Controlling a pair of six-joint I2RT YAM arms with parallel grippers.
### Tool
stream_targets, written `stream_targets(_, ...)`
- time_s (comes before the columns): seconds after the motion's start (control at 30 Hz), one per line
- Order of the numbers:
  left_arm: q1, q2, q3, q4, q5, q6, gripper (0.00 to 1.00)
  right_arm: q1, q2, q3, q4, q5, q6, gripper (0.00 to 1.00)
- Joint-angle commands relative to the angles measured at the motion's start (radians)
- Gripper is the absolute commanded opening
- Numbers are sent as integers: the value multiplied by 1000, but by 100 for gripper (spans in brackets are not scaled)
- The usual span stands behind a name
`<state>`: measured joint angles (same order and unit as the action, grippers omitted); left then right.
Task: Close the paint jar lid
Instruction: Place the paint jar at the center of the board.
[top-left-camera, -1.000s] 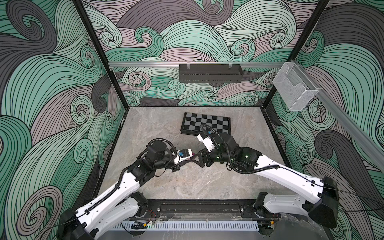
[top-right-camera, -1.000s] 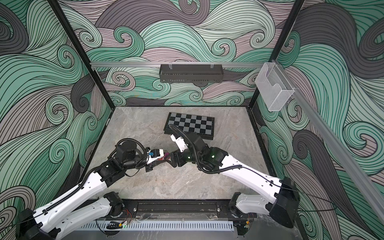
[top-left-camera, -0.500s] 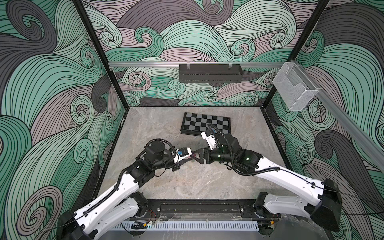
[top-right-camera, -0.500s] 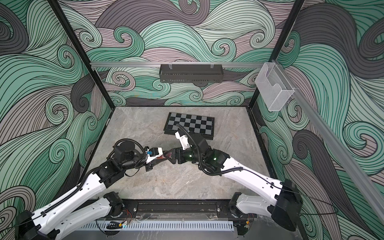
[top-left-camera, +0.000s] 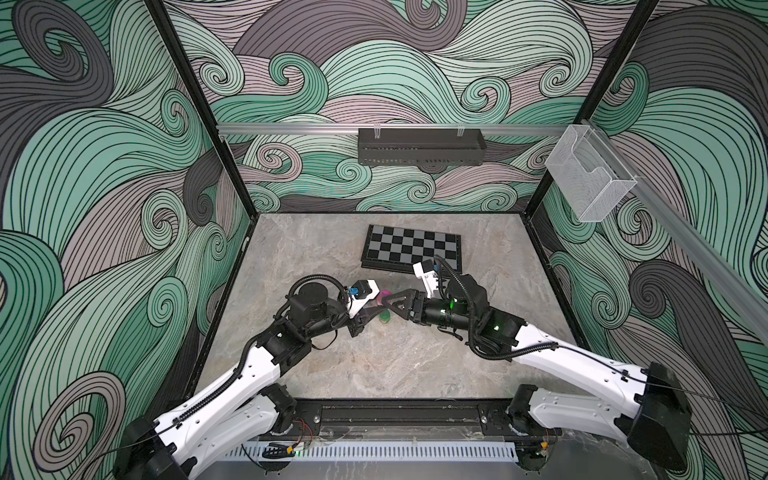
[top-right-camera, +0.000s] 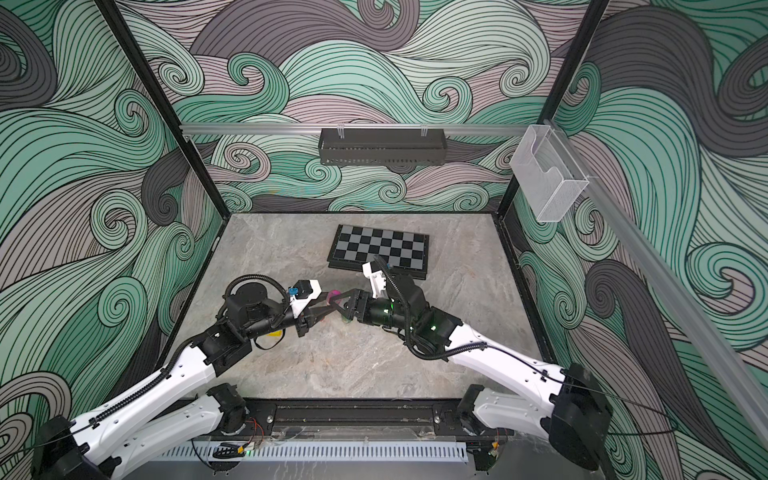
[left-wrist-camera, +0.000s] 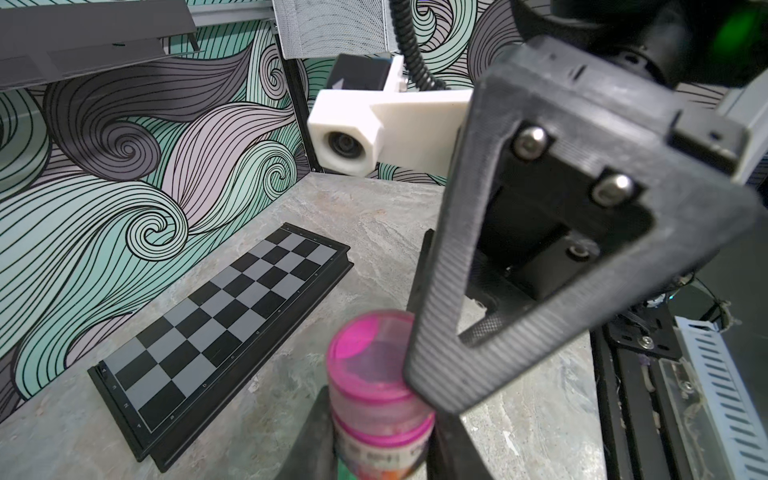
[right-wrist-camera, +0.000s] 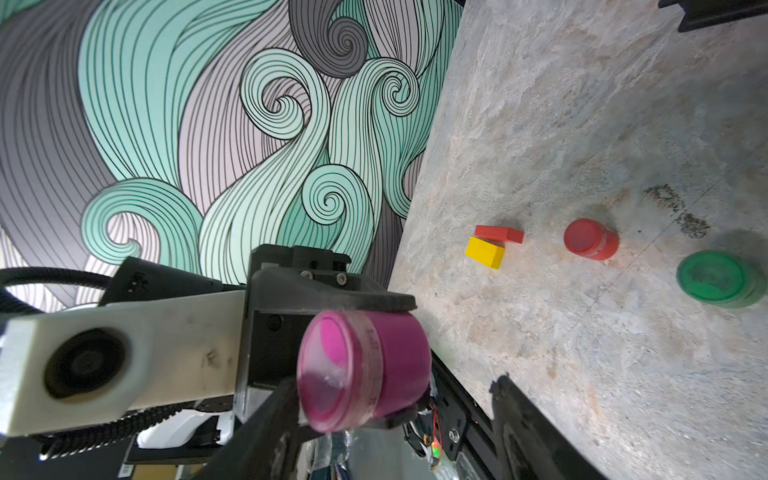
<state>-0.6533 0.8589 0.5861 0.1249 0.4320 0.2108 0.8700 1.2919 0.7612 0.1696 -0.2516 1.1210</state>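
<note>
Paint jar, pink, hangs clear of the table just on the robot's side of the chessboard, off that board's near edge. Its clear-topped lid sits on the mouth and looks square, though whether it is screwed home cannot be told. The left gripper is clamped on the jar's body below the lid and carries it. The right gripper faces it with jaws apart: one finger touches the lid's rim and the other stands well off, so nothing is pinched. Over the last second the jar has risen a little and tilted with the left gripper, while the right wrist has edged a little nearer the chessboard and turned about the lid. That reads as a release and reset between turns rather than a finished job, so the lid probably wants another pinch and twist, with the left grip holding the body from spinning. A green jar, a red jar, a red block and a yellow block rest on the table farther from the chessboard than the held jar, untouched
</note>
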Motion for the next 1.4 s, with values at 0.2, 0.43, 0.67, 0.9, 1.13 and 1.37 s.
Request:
stream_targets(0.2,-6,40,-2,146,91,-140,1,-4,10,-46,208,54,189,65)
stream_targets(0.43,-7,61,-3,171,138,-175,2,-4,25,-69,279,77,240,58)
stream_targets(0.67,-8,86,6,179,173,-200,2,-3,38,-77,329,71,271,51)
stream_targets(0.9,-7,94,9,176,178,-208,2,-3,40,-98,357,72,296,39)
stream_targets(1.13,-8,101,14,171,181,-211,2,-2,34,-124,397,92,312,21)
stream_targets(1.37,-8,102,15,174,183,-211,3,-2,28,-139,436,108,313,4)
